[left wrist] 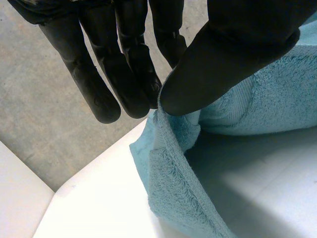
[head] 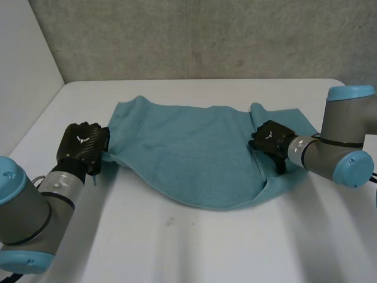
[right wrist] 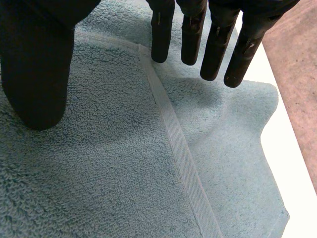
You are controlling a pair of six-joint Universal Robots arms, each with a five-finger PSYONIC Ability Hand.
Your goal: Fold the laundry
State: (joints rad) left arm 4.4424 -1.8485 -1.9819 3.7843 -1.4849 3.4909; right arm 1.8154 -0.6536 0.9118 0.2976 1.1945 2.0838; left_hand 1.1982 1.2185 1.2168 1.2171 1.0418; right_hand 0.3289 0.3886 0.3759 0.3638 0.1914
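A teal terry towel (head: 194, 153) lies rumpled across the middle of the white table (head: 177, 247). My left hand (head: 82, 144) is at the towel's left edge; in its wrist view the thumb (left wrist: 223, 59) and fingers (left wrist: 133, 74) pinch the towel's lifted hem (left wrist: 171, 134). My right hand (head: 272, 140) rests over the towel's right part, near a folded-over flap. There its fingers (right wrist: 213, 44) and thumb (right wrist: 37, 74) stay straight and spread above the towel's woven band (right wrist: 173, 139), holding nothing.
The table's far edge meets a grey wall (head: 194, 35). The towel's right end (head: 288, 118) lies close to the table's right edge. Bare tabletop stretches in front of the towel.
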